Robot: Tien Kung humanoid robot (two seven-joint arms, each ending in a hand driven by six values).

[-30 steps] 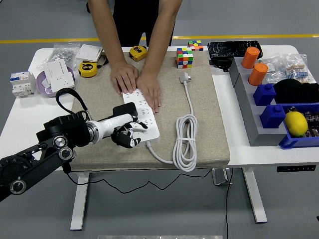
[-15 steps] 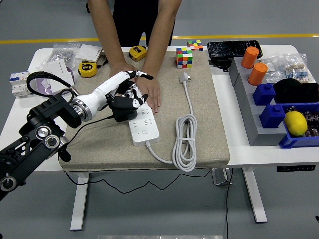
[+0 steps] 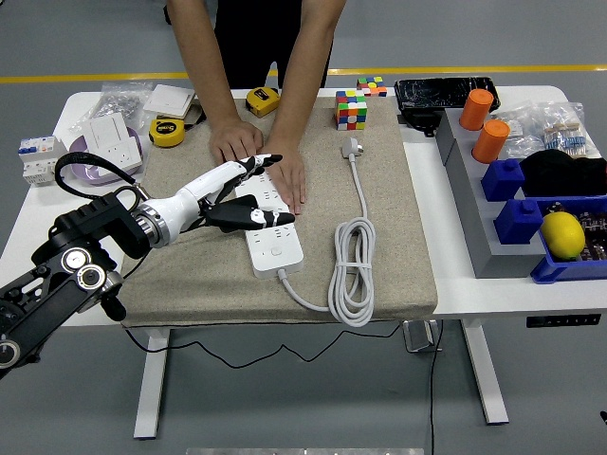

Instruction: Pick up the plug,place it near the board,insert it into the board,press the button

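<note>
Black plug sat in the power strip [image 3: 270,225] steadied by a person's hands [image 3: 285,180]. Left hand [image 3: 237,194] hovered over the strip, fingers spread, empty. Pickup was done; next move required reaching down to the strip's button.

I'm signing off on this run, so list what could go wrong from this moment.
1. The left hand hangs open over the power strip, right beside the person's hands pressing the strip down. A push here could strike their fingers.
2. The black plug sits in the strip, right by the left hand, so a bump could loosen it.
3. The coiled cable beside the strip could snag if the strip is moved.
</note>
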